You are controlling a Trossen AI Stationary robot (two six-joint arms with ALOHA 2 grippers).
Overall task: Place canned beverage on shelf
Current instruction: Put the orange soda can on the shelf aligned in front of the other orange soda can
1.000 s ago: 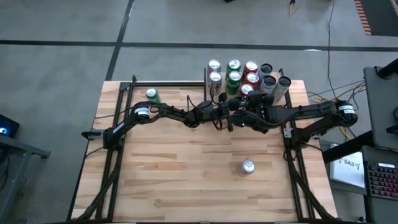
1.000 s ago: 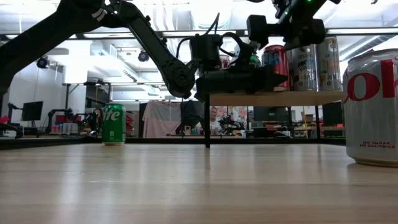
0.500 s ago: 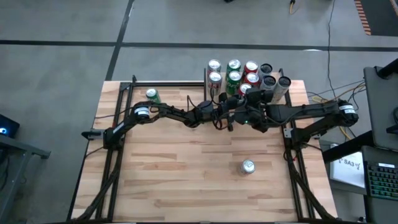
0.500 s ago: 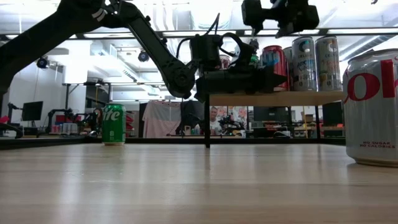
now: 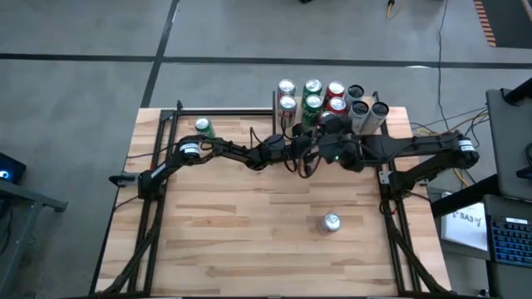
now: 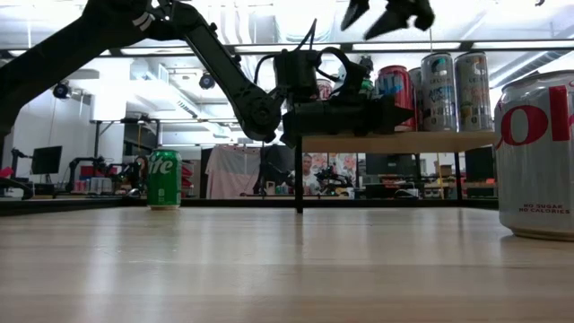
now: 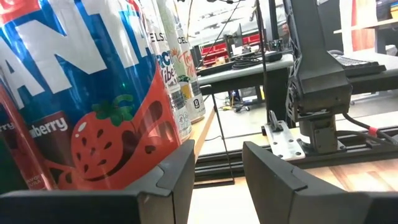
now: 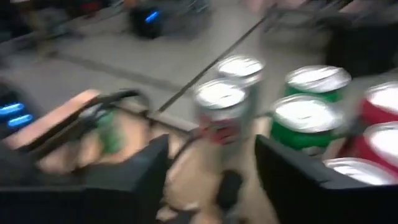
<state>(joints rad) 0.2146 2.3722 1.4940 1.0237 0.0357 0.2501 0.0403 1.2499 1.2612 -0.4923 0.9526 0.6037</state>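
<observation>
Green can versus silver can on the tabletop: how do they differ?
The green can has a green body; the silver can is silver-white with red lettering. The green can stands near the table's far left corner; the silver can stands nearer the front, right of centre. Both stand upright on the tabletop, off the shelf.

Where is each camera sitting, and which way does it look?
High view: above the table, looking down; both arms, shelf.
Low view: at tabletop height, looking across; left gripper at the shelf, right gripper above.
Left wrist: past its fingers at a strawberry can.
Right wrist: down on can tops.
Shared: green can, also in the low view.
</observation>
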